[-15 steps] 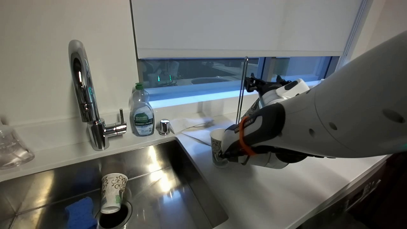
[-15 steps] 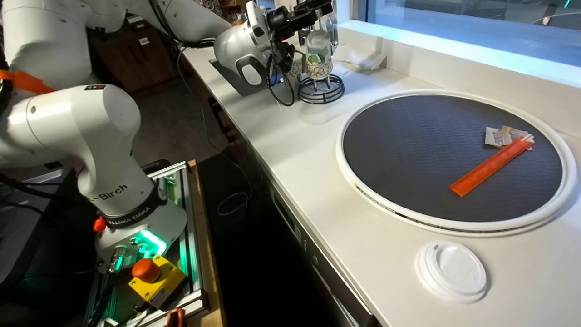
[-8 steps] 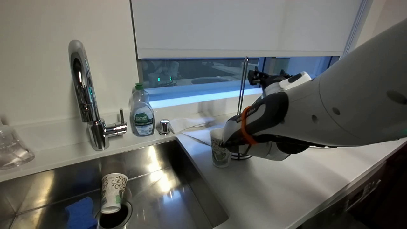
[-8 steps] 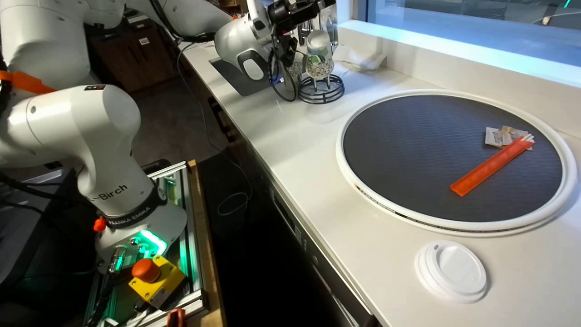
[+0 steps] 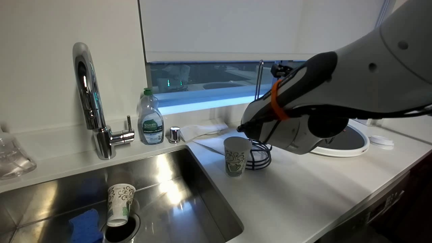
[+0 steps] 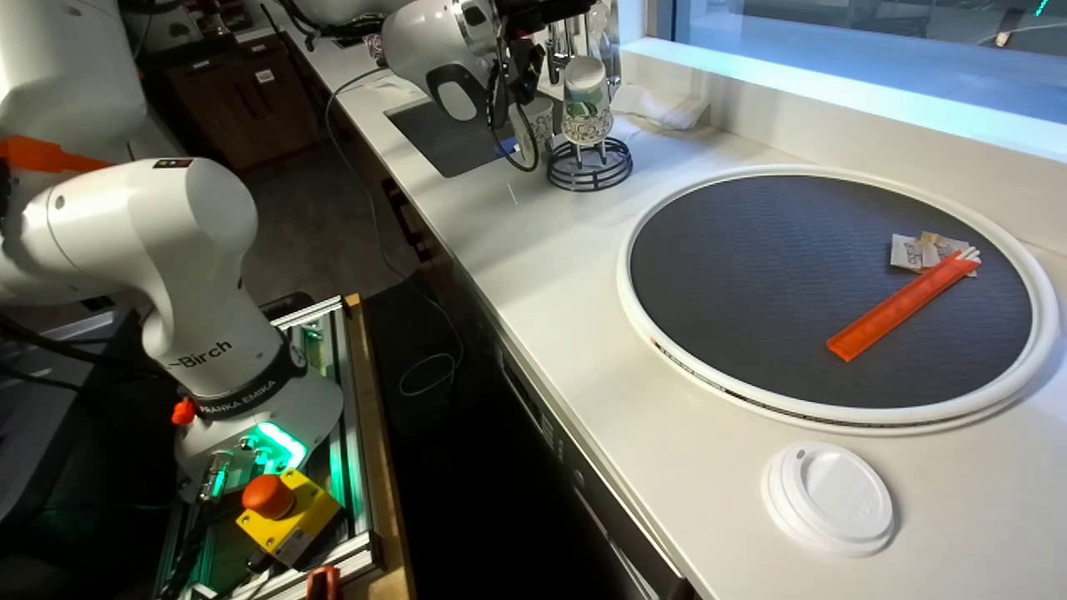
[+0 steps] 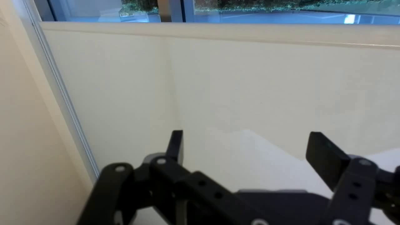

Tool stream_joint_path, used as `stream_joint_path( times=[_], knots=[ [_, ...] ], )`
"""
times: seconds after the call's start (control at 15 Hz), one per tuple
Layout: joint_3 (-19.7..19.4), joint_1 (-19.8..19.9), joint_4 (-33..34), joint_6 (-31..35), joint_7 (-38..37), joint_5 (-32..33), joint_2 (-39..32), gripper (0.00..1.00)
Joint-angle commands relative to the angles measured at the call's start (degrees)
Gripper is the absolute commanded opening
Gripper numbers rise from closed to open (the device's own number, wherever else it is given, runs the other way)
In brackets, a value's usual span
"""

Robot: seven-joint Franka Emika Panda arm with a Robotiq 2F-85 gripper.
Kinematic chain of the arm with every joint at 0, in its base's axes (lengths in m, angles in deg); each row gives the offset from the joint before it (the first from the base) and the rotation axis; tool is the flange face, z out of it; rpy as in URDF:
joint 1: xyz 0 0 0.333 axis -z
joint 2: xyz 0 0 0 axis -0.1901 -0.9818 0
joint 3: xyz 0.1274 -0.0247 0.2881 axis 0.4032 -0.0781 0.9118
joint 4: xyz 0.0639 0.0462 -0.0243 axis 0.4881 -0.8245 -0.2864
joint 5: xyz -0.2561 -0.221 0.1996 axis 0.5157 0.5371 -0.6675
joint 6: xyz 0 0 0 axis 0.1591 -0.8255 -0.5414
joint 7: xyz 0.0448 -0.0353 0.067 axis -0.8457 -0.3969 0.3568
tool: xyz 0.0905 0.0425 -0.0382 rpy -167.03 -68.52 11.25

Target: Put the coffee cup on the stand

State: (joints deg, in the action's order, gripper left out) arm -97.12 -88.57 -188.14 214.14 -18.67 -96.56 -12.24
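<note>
Saw the coffee cup (image 5: 236, 158) upright on the bench (image 5: 287, 192), just beside the round wire base of the stand (image 6: 589, 178) and clear of the fingers (image 7: 326, 159). Could not tell cup touching base from cup standing a little off. Found the cup pale whitish grey and dull in the shade, widest at the open mouth and tapering gently to the foot. Noted plain pale grey at the top, then dark curling scrolls across the wall, with a muted green motif low down on the front. Made out the same cup (image 6: 542, 121) less clearly in an exterior view, beyond the wire base and partly covered by the arm (image 6: 438, 50). In the wrist view, found the fingers standing wide apart, with a pale window blind (image 7: 265, 87) beyond the gap. In an exterior view, saw one of the fingers (image 5: 279, 71) high up near the stand's pole, well above the coffee cup. Noted, in an exterior view, a second cup (image 6: 587, 100) mouth down on the stand, similarly scrolled, with brighter green on the side. In the sink (image 5: 168, 216), saw a third cup (image 5: 120, 202) lying by the drain (image 5: 118, 233), white with brownish scrolls and a green patch, near a blue sponge (image 5: 86, 224).
</note>
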Motion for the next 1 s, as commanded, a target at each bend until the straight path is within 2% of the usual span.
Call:
stream_joint_path(
  times=[0.0, 0.07, 0.4, 0.6, 0.93],
  knots=[
    [4.74, 2.96, -3.6, 0.36, 6.19, 3.65, 13.12, 1.0],
    [0.19, -1.0, -4.66, -3.42, 5.05, 2.85, 12.26, 1.0],
    [-1.48, -3.15, -8.85, -9.56, 8.64, 8.65, 25.1, 1.0],
    [-2.55, -4.75, -10.76, -12.42, 13.31, 11.0, 32.97, 1.0],
    [-1.74, -4.86, -13.44, -17.33, 24.37, 10.2, 45.9, 1.0]
  ],
)
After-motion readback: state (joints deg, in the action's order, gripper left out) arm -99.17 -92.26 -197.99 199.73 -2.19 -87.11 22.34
